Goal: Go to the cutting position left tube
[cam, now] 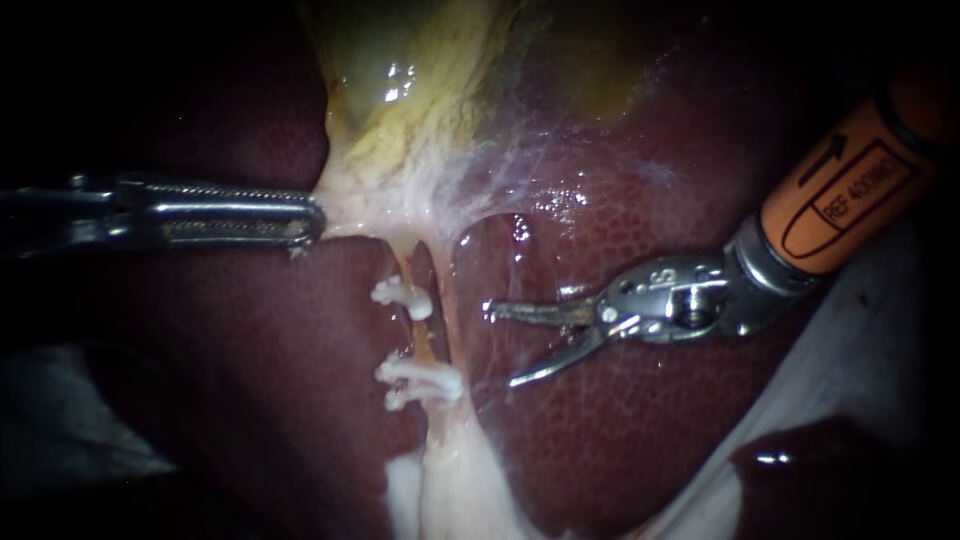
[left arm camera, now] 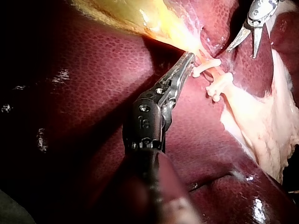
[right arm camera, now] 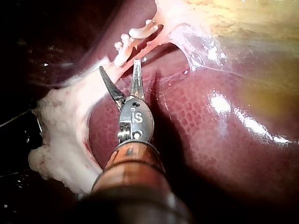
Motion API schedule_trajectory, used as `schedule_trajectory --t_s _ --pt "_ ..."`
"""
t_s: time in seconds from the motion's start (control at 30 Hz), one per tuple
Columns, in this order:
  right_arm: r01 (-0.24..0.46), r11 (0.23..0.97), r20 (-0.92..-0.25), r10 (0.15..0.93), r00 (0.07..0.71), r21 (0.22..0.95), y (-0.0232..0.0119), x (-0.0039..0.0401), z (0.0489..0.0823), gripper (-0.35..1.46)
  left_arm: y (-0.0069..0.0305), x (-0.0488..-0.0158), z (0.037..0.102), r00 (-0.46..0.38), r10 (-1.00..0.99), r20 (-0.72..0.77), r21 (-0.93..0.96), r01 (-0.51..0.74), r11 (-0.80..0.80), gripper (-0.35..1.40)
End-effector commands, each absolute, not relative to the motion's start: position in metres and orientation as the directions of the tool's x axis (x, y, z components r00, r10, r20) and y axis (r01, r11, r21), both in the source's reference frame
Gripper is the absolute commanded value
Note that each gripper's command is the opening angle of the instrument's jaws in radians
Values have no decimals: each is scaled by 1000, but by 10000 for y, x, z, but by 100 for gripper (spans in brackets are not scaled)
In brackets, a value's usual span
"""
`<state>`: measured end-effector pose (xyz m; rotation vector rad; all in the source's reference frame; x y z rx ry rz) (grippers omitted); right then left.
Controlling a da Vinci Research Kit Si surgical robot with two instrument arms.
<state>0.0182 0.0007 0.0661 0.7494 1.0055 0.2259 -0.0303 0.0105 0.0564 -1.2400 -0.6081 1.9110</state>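
The dark red-brown, finely mottled liver (cam: 620,430) lies on both sides of the thin, pale orange left tube (cam: 428,340), which runs down the middle of the endoscope view. Above the upper end of the tube sits the yellow-green, glossy gallbladder (cam: 400,70). Between the gallbladder and the tube spreads a sheet of whitish, fibrous pale tissue (cam: 450,180), and the tube continues out of its lower edge. The right instrument (cam: 503,346), a metal tip on a shaft with an orange collar, comes in from the right of the tube. Its end effector is released: two slim, curved blades stand apart with a clear gap and hold nothing. Both blade tips point toward the tube, at the level of the stretch between the clips. They are just beside the tube on its right and not touching it. The left instrument (cam: 300,222), a long, silver, toothed metal tip, is up and to the left of the tube. Its end effector is clenched on the edge of the pale tissue, above the tube's upper end. Two small white plastic clips sit across the tube: the upper clip (cam: 400,297) and, a little further down the same tube, the lower clip (cam: 420,380).
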Motion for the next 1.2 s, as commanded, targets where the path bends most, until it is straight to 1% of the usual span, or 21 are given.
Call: schedule_trajectory --t_s 0.03,0.1,0.27,0.63,0.9,1.2 --pt "158 729 -677 501 539 665 5 186 663 109 104 -304 563 -236 804 -546 -728 -342 -594 -35" --pt "155 728 -674 504 540 668 3 194 665 113 104 -304 562 -236 804 -546 -728 -342 -594 -35" --pt "144 720 -662 517 543 679 1 206 676 113 103 -304 560 -235 805 -545 -728 -342 -594 -35" --pt "127 709 -645 533 548 694 5 214 703 113 103 -304 559 -235 805 -545 -728 -343 -594 -35" --pt "142 693 -636 534 557 706 3 219 717 114 103 -304 559 -235 805 -545 -728 -342 -594 -35" --pt "154 687 -635 530 562 710 0 233 724 114 103 -305 559 -235 805 -545 -728 -343 -593 -35"
